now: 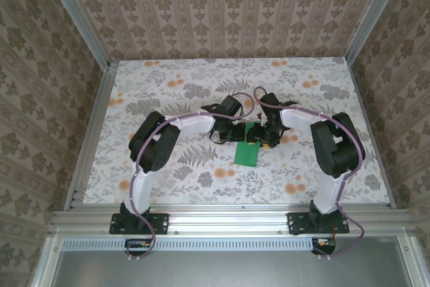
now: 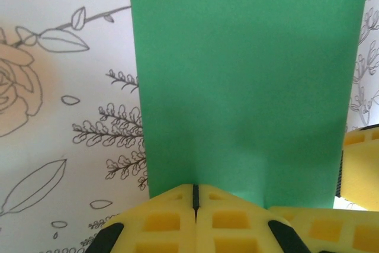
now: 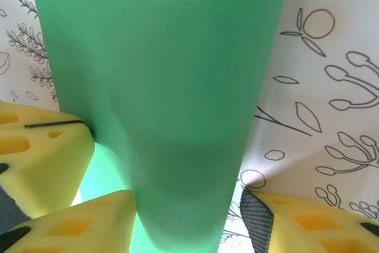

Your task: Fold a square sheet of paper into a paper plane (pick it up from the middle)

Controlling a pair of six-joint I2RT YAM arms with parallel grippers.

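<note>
The square sheet of paper [image 1: 246, 156] is bright green and lies on the flowered table between both arms. In the left wrist view the paper [image 2: 249, 81] runs away from my left gripper [image 2: 195, 192], whose yellow fingers are pressed together on its near edge. That shut left gripper [image 3: 86, 127] also meets the sheet's left side in the right wrist view. My right gripper [image 3: 186, 198] stands open astride the paper [image 3: 172, 75], one yellow finger at each side of a raised, curved strip, with a thin gap at the right finger. From above, the left gripper [image 1: 243, 134] and right gripper [image 1: 264, 138] sit close together over the sheet's far end.
The flowered tablecloth [image 1: 201, 92] covers the table. Patterned walls and aluminium rails [image 1: 91, 139] enclose it on three sides. A finger of the right gripper [image 2: 362, 164] sits just beside the sheet's right edge in the left wrist view.
</note>
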